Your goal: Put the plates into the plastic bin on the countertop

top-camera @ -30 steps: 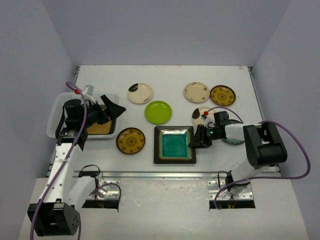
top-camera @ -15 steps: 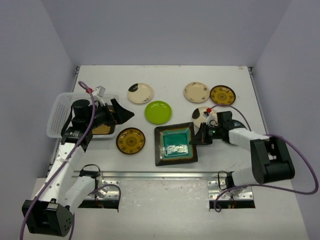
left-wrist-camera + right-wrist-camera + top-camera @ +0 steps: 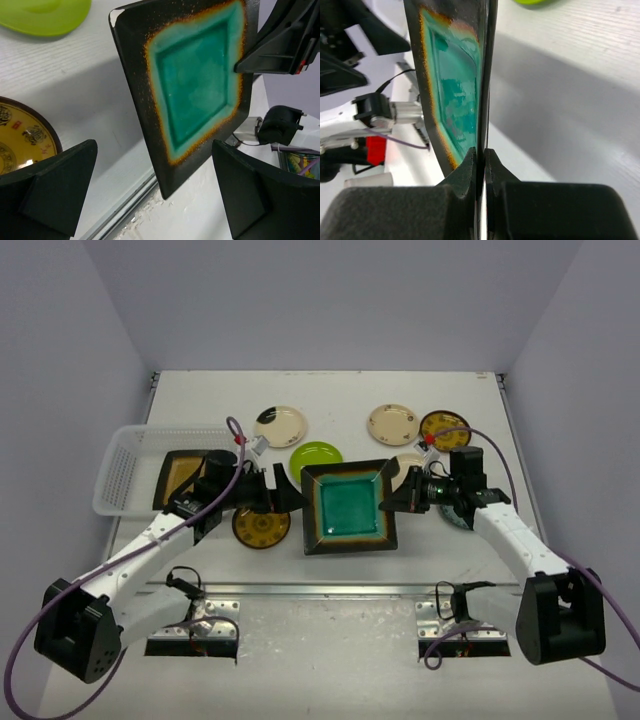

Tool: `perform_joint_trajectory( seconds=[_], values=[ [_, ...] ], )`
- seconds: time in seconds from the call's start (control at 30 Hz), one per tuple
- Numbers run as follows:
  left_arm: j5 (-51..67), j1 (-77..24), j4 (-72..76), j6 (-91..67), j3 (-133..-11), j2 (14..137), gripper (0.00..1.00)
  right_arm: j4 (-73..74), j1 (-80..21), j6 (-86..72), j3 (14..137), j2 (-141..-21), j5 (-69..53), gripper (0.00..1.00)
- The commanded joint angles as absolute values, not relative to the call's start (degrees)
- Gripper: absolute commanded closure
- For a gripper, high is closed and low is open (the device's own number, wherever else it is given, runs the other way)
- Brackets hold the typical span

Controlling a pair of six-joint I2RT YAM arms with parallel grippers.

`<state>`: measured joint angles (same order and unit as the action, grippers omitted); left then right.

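Note:
My right gripper [image 3: 398, 502] [image 3: 481, 152] is shut on the right rim of the teal square plate [image 3: 350, 505] [image 3: 452, 95] and holds it tilted above the countertop [image 3: 330, 390]. At the plate's left edge my left gripper [image 3: 290, 498] [image 3: 154, 150] stands open, and a corner of the plate [image 3: 200, 85] lies between its fingers without touching them. The amber square plate [image 3: 185, 475] lies in the plastic bin [image 3: 118, 472] at the left. Round plates lie around: lime-green [image 3: 315, 455] [image 3: 45, 12], brown-yellow [image 3: 260, 528] [image 3: 20, 145], and cream with a dark patch [image 3: 280, 425].
At the back right lie a cream plate [image 3: 393, 424] and a brown patterned plate [image 3: 445, 428]. Another cream plate [image 3: 405, 465] and a pale blue-grey plate [image 3: 455, 518] are partly hidden by my right arm. A metal rail [image 3: 320, 588] runs along the front edge.
My right gripper closed on the teal plate's rim and lifted it off the table, tilting it up. My left arm swung from the bin over to the plate's left edge.

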<state>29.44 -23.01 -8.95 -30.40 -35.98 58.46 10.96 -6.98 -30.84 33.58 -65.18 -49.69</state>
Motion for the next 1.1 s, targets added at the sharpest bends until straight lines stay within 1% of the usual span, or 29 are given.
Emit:
perform_joint_trajectory(
  seconds=[0.0, 0.17, 0.23, 0.3, 0.33, 0.37, 0.4, 0.43, 0.47, 0.5, 0.53, 0.6, 0.63, 0.67, 0.73, 0.83, 0.87, 0.97, 1.07],
  values=[
    [25.45, -25.12, -3.37, -30.59, -37.12, 62.0, 0.08, 2.63, -7.12, -36.38, 36.93, -61.53, -62.42, 1.0],
    [25.49, -25.93, -1.15, -30.32, -36.74, 64.33, 0.3, -6.18, -7.21, -42.01, 34.01, -61.7, -68.29, 1.0],
    [26.28, -26.34, 0.94, -30.4, -36.75, 64.36, 0.52, -12.46, -7.12, -45.95, 32.09, -61.94, -69.84, 1.0],
    [27.15, -26.61, 2.61, -30.77, -36.56, 63.73, 0.84, -14.13, -7.12, -47.22, 31.3, -62.08, -69.96, 1.0],
    [27.58, -26.72, 3.36, -30.98, -36.43, 63.39, 0.98, -14.69, -7.13, -47.58, 31.05, -62.14, -69.91, 1.0],
    [27.96, -26.72, 4.14, -31.29, -36.18, 62.86, 1.0, -14.42, -7.2, -47.37, 31.11, -62.15, -69.68, 0.99],
    [28.05, -26.72, 5.26, -31.85, -35.96, 61.92, 1.0, -14.42, -7.16, -47.32, 31.06, -62.19, -69.6, 0.96],
    [28.12, -26.72, 6.31, -32.39, -35.74, 61.0, 1.0, -14.41, -7.12, -47.29, 31.03, -62.24, -69.52, 0.92],
    [28.1, -26.72, 6.99, -32.91, -35.48, 60.25, 1.0, -14.43, -7.12, -47.3, 31.03, -62.32, -69.46, 0.85],
    [27.91, -26.72, 7.95, -33.8, -35.29, 59.29, 1.0, -14.56, -7.12, -47.43, 31.03, -62.39, -69.01, 0.72],
    [27.68, -26.66, 8.29, -34.74, -35.43, 58.52, 1.0, -14.53, -7.12, -47.52, 31.09, -62.71, -68.12, 0.54],
    [25.92, -26.6, 7.55, -36.05, -36.87, 58.04, 1.0, -14.33, -7.12, -47.58, 31.08, -63.13, -66.81, 0.24],
    [25.06, -26.56, 6.83, -36.77, -37.5, 57.82, 1.0, -14.19, -7.12, -47.49, 31.17, -63.44, -66.27, 0.07],
    [24.07, -26.42, 6.3, -37.24, -38.12, 57.63, 1.0, -13.97, -7.06, -47.46, 31.14, -64.08, -65.8, 0.01],
    [21.84, -25.81, 5.15, -38.42, -39.77, 56.95, 1.0, -13.77, -7.03, -47.46, 30.99, -64.87, -64.59, 0.01],
    [20.27, -21.29, 3.4, -41.52, -42.14, 55.21, 1.0, -12.53, -5.95, -47.48, 30.35, -66.08, -61.99, 0.01],
    [20.64, -18.02, 3.2, -42.58, -42.46, 54.61, 1.0, -12.35, -5.62, -47.53, 30.12, -66.23, -61.45, 0.01],
    [22.36, -12.34, 2.69, -45.25, -43.25, 52.99, 1.0, -11.8, -4.48, -47.37, 29.47, -66.39, -60.11, 0.01],
    [20.3, -6.02, -0.28, -49.58, -44.42, 49.38, 1.0, -9.51, -3.76, -45.98, 29.65, -66.55, -59.06, 0.01]
  ],
)
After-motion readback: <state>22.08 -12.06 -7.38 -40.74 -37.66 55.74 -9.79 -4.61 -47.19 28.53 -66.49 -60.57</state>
